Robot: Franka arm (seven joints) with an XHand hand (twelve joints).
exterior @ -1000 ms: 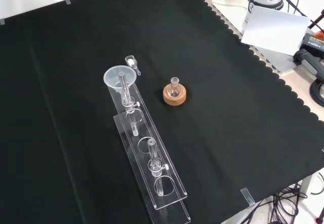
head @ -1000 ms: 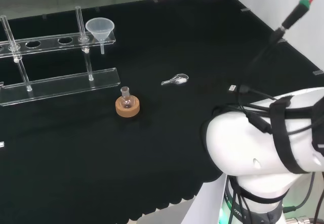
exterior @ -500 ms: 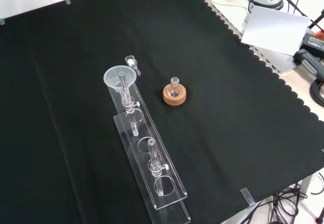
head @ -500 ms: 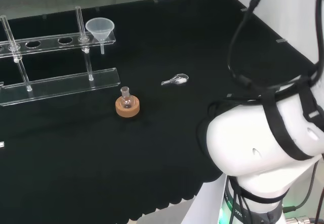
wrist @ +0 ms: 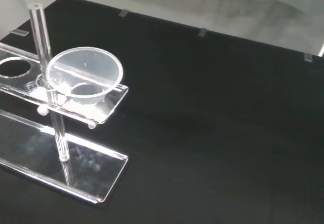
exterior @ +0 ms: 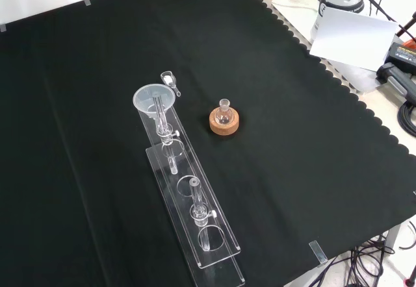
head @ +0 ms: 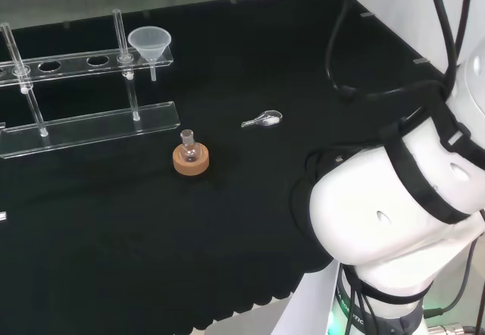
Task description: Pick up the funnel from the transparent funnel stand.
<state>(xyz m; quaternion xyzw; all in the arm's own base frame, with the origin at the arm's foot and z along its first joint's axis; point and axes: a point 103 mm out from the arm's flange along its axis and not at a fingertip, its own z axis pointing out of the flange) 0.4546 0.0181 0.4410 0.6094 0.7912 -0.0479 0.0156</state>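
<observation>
Funnel [head: 150, 45] sits in end hole of the clear stand [head: 91, 119]; upright post [head: 120, 28] right beside it blocks that side. Open cloth beyond the stand's end. Small flask on cork ring [head: 190, 158] and scoop [head: 263, 119] lie apart on bench [head: 227, 221].

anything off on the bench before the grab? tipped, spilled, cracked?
Nothing stands out. The funnel sits upright in the end hole of the transparent funnel stand. The small flask stands upright in its cork ring, and a small clear scoop lies on the cloth apart from both. No spill or crack is visible.
</observation>
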